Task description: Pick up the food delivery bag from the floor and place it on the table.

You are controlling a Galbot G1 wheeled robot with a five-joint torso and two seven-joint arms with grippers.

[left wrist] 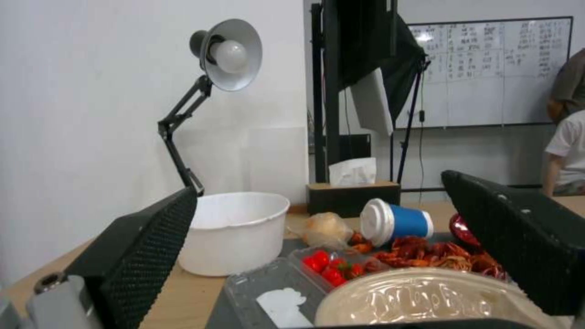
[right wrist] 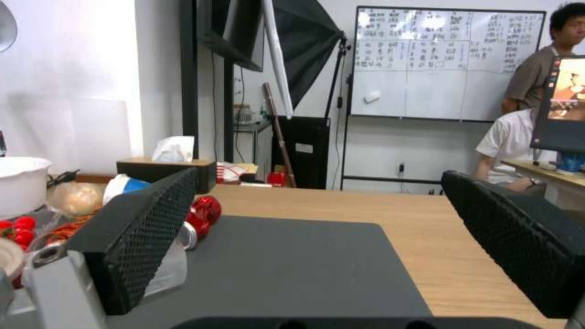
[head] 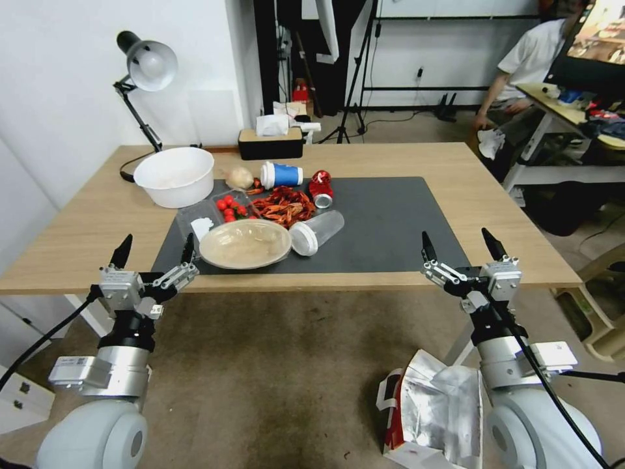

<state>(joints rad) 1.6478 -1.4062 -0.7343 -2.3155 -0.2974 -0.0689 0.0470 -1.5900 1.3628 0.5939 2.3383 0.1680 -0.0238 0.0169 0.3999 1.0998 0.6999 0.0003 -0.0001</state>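
While we wait w/ both arms raised at the table's (head: 456, 195) near edge, nothing's gripped yet. L to R: left gripper (head: 155, 253) hangs wide apart, empty, before the covered bowl (head: 245, 243); white tub (head: 174, 176), blue cup (head: 281, 174) and red can (head: 320, 187) crowd the mat's (head: 390, 228) left half, so its right half looks the likely drop spot. Right gripper (head: 458, 246) also spread wide, empty. Food delivery bag (head: 433, 410) sits on the floor (head: 273, 378) beside our right arm, foil mouth open. No readable writing; whiteboard (right wrist: 448, 64) text too small.
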